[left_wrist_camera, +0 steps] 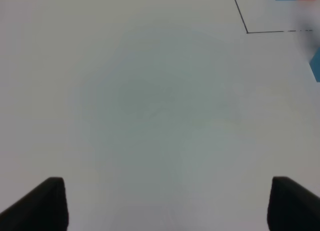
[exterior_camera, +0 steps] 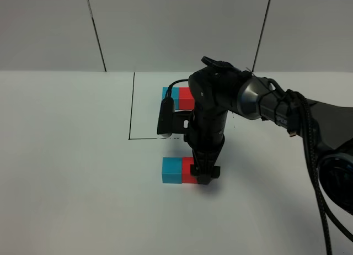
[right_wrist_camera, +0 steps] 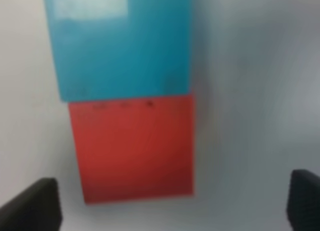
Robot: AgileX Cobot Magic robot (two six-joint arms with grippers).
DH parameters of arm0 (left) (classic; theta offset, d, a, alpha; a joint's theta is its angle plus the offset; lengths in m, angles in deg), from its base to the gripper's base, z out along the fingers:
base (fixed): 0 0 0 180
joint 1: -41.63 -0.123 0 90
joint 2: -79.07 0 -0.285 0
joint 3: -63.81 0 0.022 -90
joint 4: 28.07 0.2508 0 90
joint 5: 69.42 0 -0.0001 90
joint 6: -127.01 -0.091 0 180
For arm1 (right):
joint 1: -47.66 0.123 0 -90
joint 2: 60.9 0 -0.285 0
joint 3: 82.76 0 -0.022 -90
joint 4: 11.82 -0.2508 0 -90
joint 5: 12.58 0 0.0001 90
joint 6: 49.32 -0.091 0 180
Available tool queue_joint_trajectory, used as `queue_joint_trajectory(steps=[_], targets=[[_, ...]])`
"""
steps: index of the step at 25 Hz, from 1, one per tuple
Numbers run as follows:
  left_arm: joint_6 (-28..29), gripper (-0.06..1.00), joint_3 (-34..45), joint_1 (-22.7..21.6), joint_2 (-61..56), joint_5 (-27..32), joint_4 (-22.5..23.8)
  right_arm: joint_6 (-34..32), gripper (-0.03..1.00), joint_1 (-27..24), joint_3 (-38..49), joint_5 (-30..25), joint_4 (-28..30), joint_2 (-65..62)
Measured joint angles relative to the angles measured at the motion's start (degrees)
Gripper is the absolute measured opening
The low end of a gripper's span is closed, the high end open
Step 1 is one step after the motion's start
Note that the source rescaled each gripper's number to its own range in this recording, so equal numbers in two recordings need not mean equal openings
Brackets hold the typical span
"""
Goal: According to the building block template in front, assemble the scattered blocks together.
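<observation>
The scattered cyan cube [exterior_camera: 172, 170] and red cube [exterior_camera: 188, 171] sit side by side and touching on the white table. My right gripper [exterior_camera: 203, 175] stands straight down at the red cube's right side. In the right wrist view the cyan cube [right_wrist_camera: 120, 46] and red cube [right_wrist_camera: 132, 146] fill the picture, and the gripper [right_wrist_camera: 170, 206] has its fingers wide apart, open and holding nothing. The template [exterior_camera: 177, 97], a joined cyan-red bar, lies behind, partly hidden by the arm. My left gripper [left_wrist_camera: 165, 206] is open and empty over bare table.
A thin black outline [exterior_camera: 132, 111] marks a rectangle around the template; its corner shows in the left wrist view [left_wrist_camera: 247, 32]. The right arm and its cables [exterior_camera: 298, 122] stretch in from the right. The table [exterior_camera: 66, 155] is white.
</observation>
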Motion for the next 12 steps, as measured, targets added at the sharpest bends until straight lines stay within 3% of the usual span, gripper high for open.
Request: queue_joint_trajectory(steps=[2, 8, 12], targets=[[0.00, 0.70, 0.00, 0.00, 0.00, 0.00, 0.00, -3.51, 1.00, 0.00, 0.02, -0.53, 0.39, -3.02], [0.00, 0.70, 0.00, 0.00, 0.00, 0.06, 0.00, -16.71, 1.00, -1.99, 0.02, -1.28, 0.44, -12.78], [0.00, 0.70, 0.00, 0.00, 0.00, 0.06, 0.00, -27.02, 1.00, -8.00, 0.85, -1.81, 2.04, -19.66]])
